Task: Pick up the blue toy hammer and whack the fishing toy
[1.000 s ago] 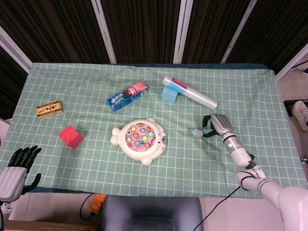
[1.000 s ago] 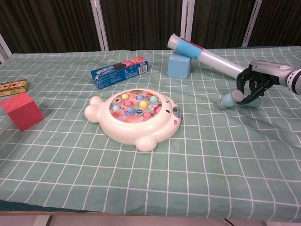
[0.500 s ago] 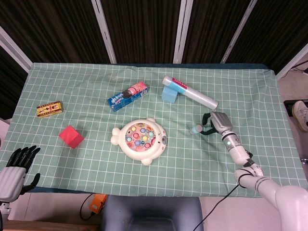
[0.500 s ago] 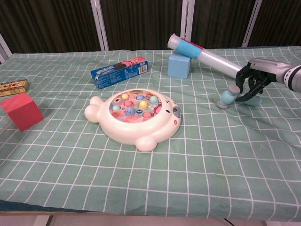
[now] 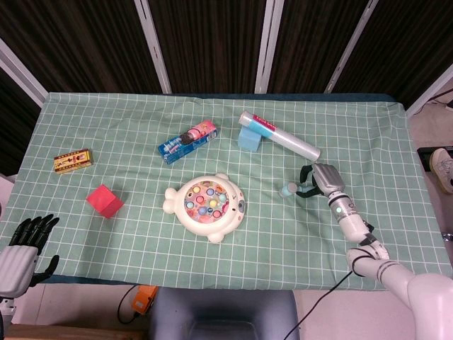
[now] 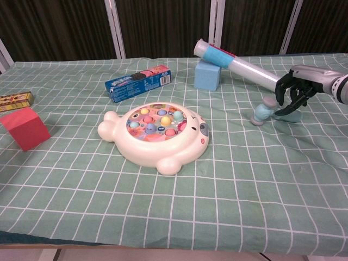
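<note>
The blue toy hammer (image 5: 288, 189) (image 6: 262, 112) lies on the green checked cloth at the right, with its pale head toward the fishing toy. My right hand (image 5: 320, 180) (image 6: 296, 92) curls its fingers just above the handle, which is mostly in view below them. The hammer's head sits low over the cloth. The white fish-shaped fishing toy (image 5: 207, 205) (image 6: 157, 130) with coloured fish sits mid-table, well to the left of the hammer. My left hand (image 5: 21, 248) hangs off the table's front left corner, fingers apart and holding nothing.
A blue cookie box (image 5: 187, 141) (image 6: 138, 82) lies behind the fishing toy. A clear tube (image 5: 279, 134) (image 6: 239, 64) leans on a light blue block (image 5: 248, 137) (image 6: 207, 75) just behind my right hand. A red cube (image 5: 104, 201) and a yellow box (image 5: 73, 161) sit at the left.
My right hand has risen slightly above the hammer's handle. The hammer's head has tipped up and shifted a little away from me. The left hand stays still.
</note>
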`<state>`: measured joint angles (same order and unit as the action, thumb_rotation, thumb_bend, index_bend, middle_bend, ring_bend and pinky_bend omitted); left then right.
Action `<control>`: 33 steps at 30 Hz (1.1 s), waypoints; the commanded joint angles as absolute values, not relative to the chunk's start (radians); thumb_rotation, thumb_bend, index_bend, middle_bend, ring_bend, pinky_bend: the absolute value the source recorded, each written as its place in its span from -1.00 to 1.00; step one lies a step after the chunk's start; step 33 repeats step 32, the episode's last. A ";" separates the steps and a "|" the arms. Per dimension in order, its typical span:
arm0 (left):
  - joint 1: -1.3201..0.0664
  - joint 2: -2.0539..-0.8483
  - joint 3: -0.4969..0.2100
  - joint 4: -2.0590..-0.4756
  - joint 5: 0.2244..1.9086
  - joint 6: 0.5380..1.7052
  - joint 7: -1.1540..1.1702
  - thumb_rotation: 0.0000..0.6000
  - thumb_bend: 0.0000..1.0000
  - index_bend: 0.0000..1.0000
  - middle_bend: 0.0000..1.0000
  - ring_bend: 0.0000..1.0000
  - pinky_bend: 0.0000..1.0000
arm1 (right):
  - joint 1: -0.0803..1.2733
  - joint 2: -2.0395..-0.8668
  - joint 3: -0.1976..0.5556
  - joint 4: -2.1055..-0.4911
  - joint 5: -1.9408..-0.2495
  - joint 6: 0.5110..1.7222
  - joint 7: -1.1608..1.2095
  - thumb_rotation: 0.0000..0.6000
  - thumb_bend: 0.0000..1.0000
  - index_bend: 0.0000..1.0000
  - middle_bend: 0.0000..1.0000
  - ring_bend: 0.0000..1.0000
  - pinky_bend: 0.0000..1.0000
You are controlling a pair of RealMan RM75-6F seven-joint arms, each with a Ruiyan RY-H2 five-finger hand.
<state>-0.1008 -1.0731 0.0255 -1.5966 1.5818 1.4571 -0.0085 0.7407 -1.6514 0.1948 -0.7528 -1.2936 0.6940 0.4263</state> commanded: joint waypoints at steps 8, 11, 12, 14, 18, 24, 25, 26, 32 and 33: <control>-0.097 -1.070 0.026 -1.597 1.590 1.470 -0.017 1.00 -0.17 -1.00 -0.88 -0.97 -0.84 | 0.656 -1.495 0.154 -0.968 -1.376 0.862 0.405 1.00 -0.44 -0.03 -0.15 -0.07 0.18; -0.095 -1.069 0.026 -1.595 1.595 1.477 -0.022 1.00 -0.17 -1.00 -0.89 -0.97 -0.84 | 0.569 -1.357 0.103 -1.184 -1.440 1.011 0.290 1.00 -0.50 -0.64 -0.67 -0.65 -0.29; -0.095 -1.068 0.028 -1.595 1.596 1.476 -0.025 1.00 -0.17 -1.00 -0.87 -0.97 -0.84 | 0.534 -1.309 0.081 -1.259 -1.457 1.057 0.233 1.00 -0.53 -0.79 -0.78 -0.76 -0.41; -0.096 -1.065 0.030 -1.595 1.601 1.475 -0.031 1.00 -0.17 -1.00 -0.82 -0.97 -0.84 | 0.443 -1.200 0.024 -1.436 -1.472 1.150 0.084 1.00 -0.59 -0.97 -0.95 -0.92 -0.61; -0.097 -1.065 0.033 -1.593 1.615 1.479 -0.039 1.00 -0.17 -1.00 -0.87 -0.98 -0.84 | 0.271 -1.112 -0.053 -1.637 -1.449 1.333 -0.132 1.00 -0.61 -1.00 -1.00 -1.00 -0.92; -0.098 -1.061 0.037 -1.591 1.630 1.486 -0.053 1.00 -0.17 -1.00 -0.94 -0.99 -0.84 | 0.131 -1.160 -0.075 -1.592 -1.499 1.537 -0.132 1.00 -0.62 -1.00 -1.00 -1.00 -1.00; -0.097 -1.061 0.037 -1.592 1.631 1.488 -0.055 1.00 -0.17 -1.00 -0.94 -0.99 -0.84 | 0.125 -1.162 -0.069 -1.587 -1.510 1.555 -0.111 1.00 -0.62 -1.00 -1.00 -1.00 -1.00; -0.097 -1.061 0.037 -1.591 1.633 1.491 -0.055 1.00 -0.17 -1.00 -0.95 -0.99 -0.84 | 0.119 -1.166 -0.062 -1.580 -1.515 1.568 -0.093 1.00 -0.62 -1.00 -1.00 -1.00 -1.00; -0.092 -1.060 0.039 -1.592 1.636 1.499 -0.053 1.00 -0.17 -1.00 -0.94 -0.99 -0.85 | 0.120 -1.166 -0.054 -1.574 -1.507 1.523 -0.113 1.00 -0.62 -1.00 -1.00 -1.00 -1.00; -0.092 -1.060 0.039 -1.592 1.636 1.499 -0.053 1.00 -0.17 -1.00 -0.94 -0.99 -0.85 | 0.120 -1.166 -0.054 -1.574 -1.507 1.523 -0.113 1.00 -0.62 -1.00 -1.00 -1.00 -1.00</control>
